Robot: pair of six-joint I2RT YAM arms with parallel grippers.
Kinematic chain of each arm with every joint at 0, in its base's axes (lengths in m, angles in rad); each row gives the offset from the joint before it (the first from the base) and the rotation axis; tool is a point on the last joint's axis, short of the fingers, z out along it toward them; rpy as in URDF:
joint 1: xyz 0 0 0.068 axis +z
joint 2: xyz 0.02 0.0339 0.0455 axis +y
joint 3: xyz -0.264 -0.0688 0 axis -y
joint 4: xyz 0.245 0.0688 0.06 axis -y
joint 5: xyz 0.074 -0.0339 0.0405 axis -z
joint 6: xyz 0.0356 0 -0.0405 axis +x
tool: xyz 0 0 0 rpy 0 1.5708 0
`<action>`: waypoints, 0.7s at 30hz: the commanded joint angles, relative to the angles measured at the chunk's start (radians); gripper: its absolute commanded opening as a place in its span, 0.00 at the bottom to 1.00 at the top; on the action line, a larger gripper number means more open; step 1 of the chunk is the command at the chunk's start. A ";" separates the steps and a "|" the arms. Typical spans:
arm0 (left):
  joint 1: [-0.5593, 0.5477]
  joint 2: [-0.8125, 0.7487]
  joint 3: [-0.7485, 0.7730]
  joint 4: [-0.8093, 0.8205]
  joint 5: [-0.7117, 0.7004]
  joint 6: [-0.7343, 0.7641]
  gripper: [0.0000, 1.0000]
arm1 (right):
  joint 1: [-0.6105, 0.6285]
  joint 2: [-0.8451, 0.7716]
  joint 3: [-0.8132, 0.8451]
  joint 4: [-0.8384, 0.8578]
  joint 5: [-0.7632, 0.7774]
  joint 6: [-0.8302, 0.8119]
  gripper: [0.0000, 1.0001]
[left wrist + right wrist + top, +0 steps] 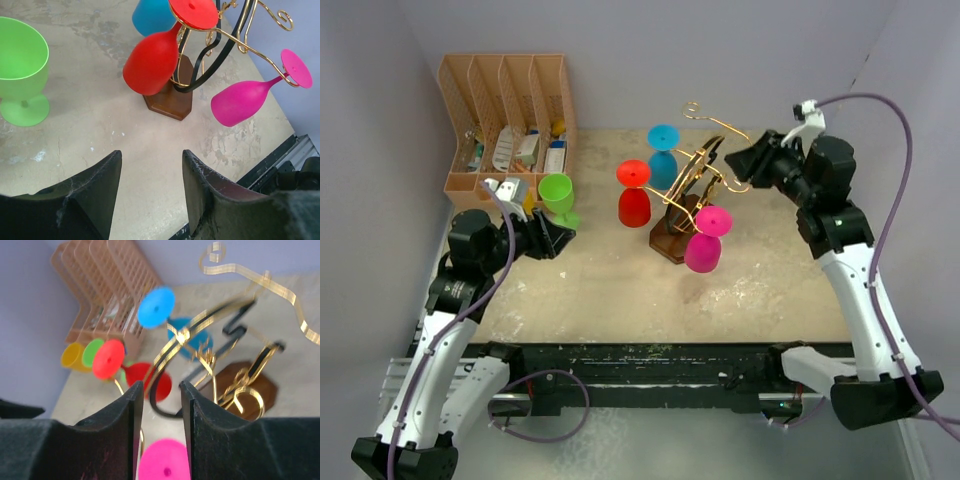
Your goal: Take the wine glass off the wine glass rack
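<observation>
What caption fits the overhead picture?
Red glass, blue glass and pink glass hang on gold rack; green glass stands apart.

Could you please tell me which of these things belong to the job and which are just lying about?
Job: wire rack; red glass, blue glass and pink glass hanging on it.
Lying about: green glass standing upright; desk organizer; yellow cup.
</observation>
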 commanded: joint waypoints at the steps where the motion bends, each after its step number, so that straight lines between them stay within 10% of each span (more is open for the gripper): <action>1: -0.003 -0.021 0.029 0.015 0.027 0.029 0.55 | -0.117 -0.111 -0.211 0.178 -0.370 0.297 0.39; 21: -0.003 -0.036 0.023 -0.012 0.048 0.026 0.55 | -0.174 -0.344 -0.448 -0.014 -0.291 0.342 0.43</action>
